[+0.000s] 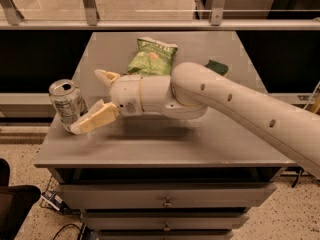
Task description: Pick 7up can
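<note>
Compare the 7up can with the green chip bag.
The 7up can stands upright near the table's left edge; the green chip bag lies flat farther back. The can is a rigid silver-topped cylinder; the bag is soft and crinkled. The open pincer is beside the can, not the bag. Both rest on the grey table.

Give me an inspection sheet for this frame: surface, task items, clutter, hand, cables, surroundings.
Surface: grey table top, flat, no spills seen.
Job's things: 7up can upright near the left edge, tab opening visible.
Clutter: green chip bag at the back; dark green item partly hidden behind the arm.
Grippers: hand open at the can's right side, near finger low against the can.
Cables: cables on the floor, lower left.
Surroundings: railing behind; drawers below.
</note>
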Controlling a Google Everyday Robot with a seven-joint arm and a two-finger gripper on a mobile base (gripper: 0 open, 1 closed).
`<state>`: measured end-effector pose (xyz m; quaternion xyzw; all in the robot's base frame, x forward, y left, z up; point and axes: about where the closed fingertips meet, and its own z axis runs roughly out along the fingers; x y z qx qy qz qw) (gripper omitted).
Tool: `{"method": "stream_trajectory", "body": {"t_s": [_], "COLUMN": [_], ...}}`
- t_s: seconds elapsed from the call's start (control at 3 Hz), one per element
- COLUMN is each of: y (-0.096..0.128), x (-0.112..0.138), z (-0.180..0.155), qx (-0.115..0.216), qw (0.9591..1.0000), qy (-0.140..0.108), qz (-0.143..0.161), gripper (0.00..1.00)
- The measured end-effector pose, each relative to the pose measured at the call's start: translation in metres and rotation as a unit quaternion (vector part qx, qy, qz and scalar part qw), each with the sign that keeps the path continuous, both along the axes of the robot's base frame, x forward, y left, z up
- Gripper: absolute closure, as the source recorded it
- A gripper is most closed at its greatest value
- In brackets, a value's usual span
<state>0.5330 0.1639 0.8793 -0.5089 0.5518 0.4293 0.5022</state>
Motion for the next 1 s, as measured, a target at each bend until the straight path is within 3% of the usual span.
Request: {"method": "stream_trajectory", "body": {"t_s": [0.33, 1.0], "y": [0.026, 0.042], "x": [-0.016, -0.027], "z": [0.004, 0.005], "qx": [0.022, 0.041], "qw": [0.9992, 0.9981], "qy": [0.003, -0.002], "qz": [0.033, 0.046], "gripper": [0.0, 0.41]}}
